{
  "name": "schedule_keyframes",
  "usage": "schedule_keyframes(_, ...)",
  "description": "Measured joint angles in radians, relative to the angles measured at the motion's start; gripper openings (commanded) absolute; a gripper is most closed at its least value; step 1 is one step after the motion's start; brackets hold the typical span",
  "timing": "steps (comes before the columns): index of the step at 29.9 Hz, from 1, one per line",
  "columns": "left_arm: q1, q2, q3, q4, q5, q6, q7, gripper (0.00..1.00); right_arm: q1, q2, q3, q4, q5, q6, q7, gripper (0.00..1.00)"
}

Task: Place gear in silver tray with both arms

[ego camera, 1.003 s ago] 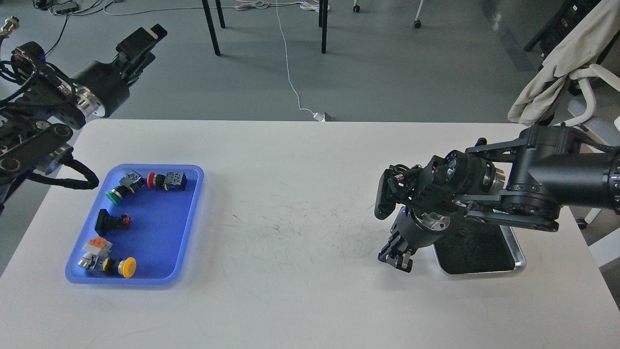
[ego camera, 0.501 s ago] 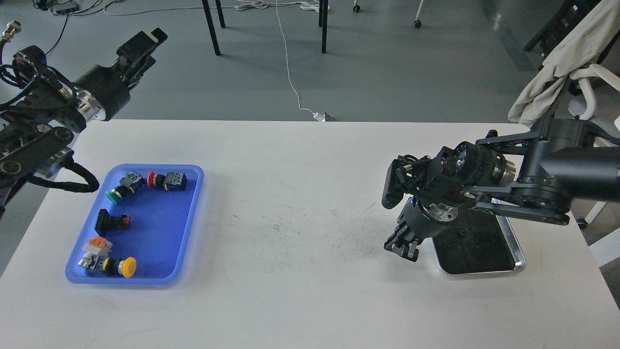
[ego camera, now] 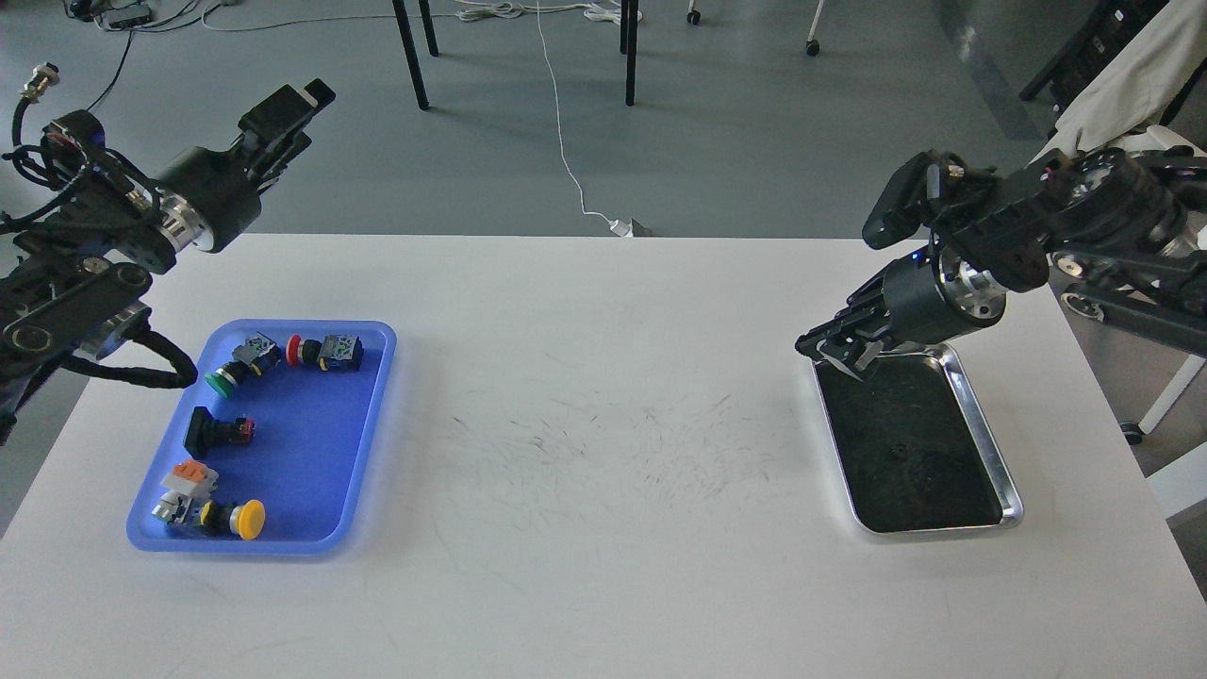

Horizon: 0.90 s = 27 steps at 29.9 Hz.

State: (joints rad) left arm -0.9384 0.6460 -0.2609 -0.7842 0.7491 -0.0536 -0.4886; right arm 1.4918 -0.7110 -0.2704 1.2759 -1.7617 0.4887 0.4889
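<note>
My right hand (ego camera: 834,351) hovers at the silver tray's (ego camera: 981,424) far corner, grip unreadable; left hand (ego camera: 283,118) is raised at the far left, grip likewise unreadable. The push-button switches (ego camera: 240,429) look small, rigid and light; I'd pinch their bodies.

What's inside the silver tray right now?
The silver tray shows only its dark, speckled bottom; no part lies in it. The right gripper overlaps its far left corner, so that spot is hidden. All parts sit in the blue tray.

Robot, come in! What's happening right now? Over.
Left gripper raised off-table, state unclear. Right gripper above silver tray far corner, state unclear. Tray looks empty. Nothing in the way.
</note>
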Motion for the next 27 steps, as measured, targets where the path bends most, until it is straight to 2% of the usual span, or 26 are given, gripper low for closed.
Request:
schedule_keyframes(11,0.009,0.007,0.0,0.0,0.001,-0.004,0.0,0.86,-0.04,-0.299,0.119,0.001,0.239,0.0,0.0,0.01)
schedule_keyframes(23,0.019,0.001,0.001,0.0,-0.002,-0.005,0.0,0.86,-0.134,-0.562,0.115,-0.015,0.683,0.0,0.0,0.01)
schedule_keyframes(27,0.023,-0.002,0.0,0.0,-0.004,-0.006,0.0,0.86,-0.157,-0.613,0.115,0.008,0.858,0.0,0.0,0.01)
